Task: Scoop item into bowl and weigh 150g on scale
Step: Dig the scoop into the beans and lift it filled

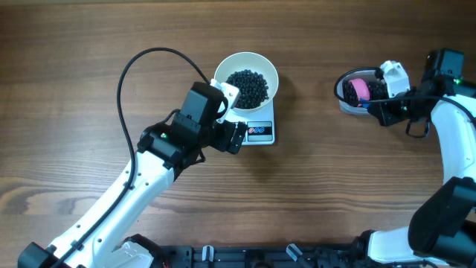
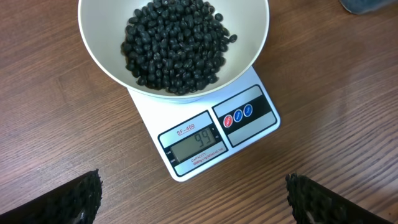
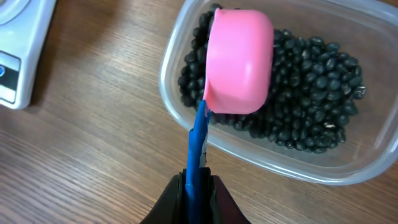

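Note:
The white bowl (image 1: 245, 54) stands on the scale (image 1: 262, 132) and holds a heap of black beans (image 1: 248, 85). In the left wrist view the bowl (image 2: 102, 56) with its beans (image 2: 177, 43) fills the top. The scale (image 2: 249, 134) below it shows 99 on its display. My left gripper (image 1: 236, 138) hovers at the scale's front edge, open (image 2: 194, 205) with bare wood between its fingers (image 2: 74, 199). My right gripper (image 3: 198, 186) is shut on the blue handle of a pink scoop (image 3: 239, 59). The scoop's cup is turned mouth-down over the beans (image 3: 311, 93) in the clear tub (image 3: 171, 68).
The clear tub (image 1: 349, 106) sits at the far right of the wooden table, with the pink scoop (image 1: 359, 89) and my right gripper (image 1: 375, 93) over it. A black cable (image 1: 130, 67) loops above my left arm. A corner of the scale (image 3: 18, 56) shows left of the tub.

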`<state>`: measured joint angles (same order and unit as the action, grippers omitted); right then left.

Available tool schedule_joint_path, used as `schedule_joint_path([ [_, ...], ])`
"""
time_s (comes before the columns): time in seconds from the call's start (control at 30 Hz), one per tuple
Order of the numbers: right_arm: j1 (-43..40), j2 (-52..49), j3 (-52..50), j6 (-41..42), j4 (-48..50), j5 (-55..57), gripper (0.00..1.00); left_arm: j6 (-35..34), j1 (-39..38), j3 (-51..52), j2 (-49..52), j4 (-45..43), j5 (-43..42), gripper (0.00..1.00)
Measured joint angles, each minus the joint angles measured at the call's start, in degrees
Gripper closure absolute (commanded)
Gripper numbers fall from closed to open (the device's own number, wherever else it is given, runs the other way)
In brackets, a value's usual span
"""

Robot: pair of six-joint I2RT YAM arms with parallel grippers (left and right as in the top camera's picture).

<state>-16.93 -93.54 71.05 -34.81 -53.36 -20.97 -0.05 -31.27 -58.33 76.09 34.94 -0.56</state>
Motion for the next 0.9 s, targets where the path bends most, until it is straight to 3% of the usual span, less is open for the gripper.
schedule_joint_path([
  [0.67, -7.08, -0.15, 0.0, 1.79, -3.23, -11.61, 0.96, 0.0, 0.0, 0.0, 0.0, 0.0, -0.02, 0.0],
  [0.9, -7.61, -6.67, 0.0, 5.16, -3.91, -14.58, 0.96, 0.0, 0.0, 0.0, 0.0, 0.0, 0.0, 0.0],
])
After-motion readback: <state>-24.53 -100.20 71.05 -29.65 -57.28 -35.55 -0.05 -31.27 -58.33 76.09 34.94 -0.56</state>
